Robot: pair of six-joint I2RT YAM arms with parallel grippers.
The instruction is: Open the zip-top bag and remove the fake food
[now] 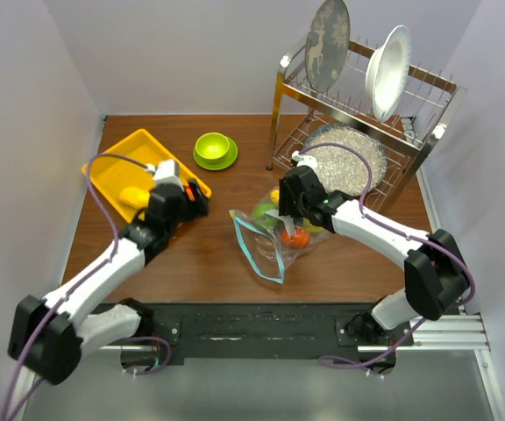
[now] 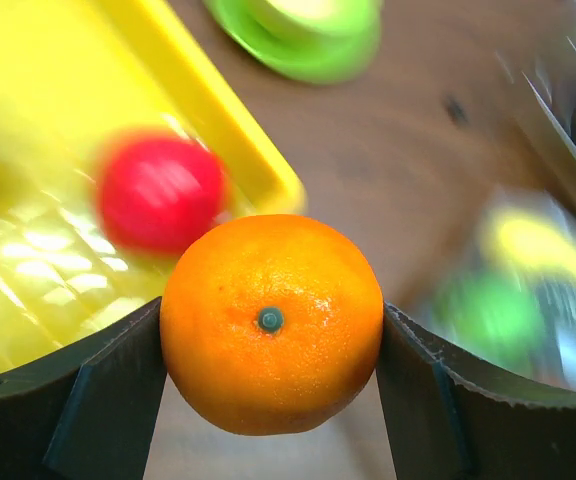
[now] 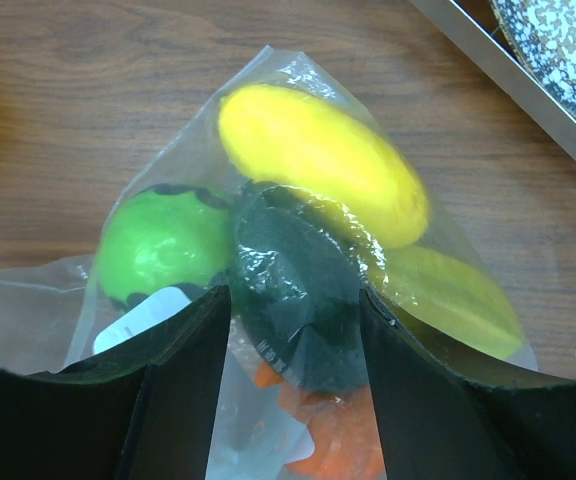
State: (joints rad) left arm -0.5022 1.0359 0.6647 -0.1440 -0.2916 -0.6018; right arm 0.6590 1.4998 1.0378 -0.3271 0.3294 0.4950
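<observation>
The left gripper [image 1: 195,203] is clamped on a glossy orange fruit [image 2: 271,320], one finger on each side, about three-quarters open. It hangs over the near right edge of the yellow tray [image 2: 218,110], which sits at the desk's [image 1: 191,263] far left corner and holds a red fruit [image 2: 158,190] (blurred in the wrist view). The right gripper [image 3: 294,320] pinches a dark green piece [image 3: 288,270] through the clear zip-top bag [image 1: 266,241], near the middle of the desk. Inside the bag, a yellow fruit [image 3: 318,160], a lime-green piece [image 3: 163,245] and an orange piece [image 3: 333,440] press against the green one.
</observation>
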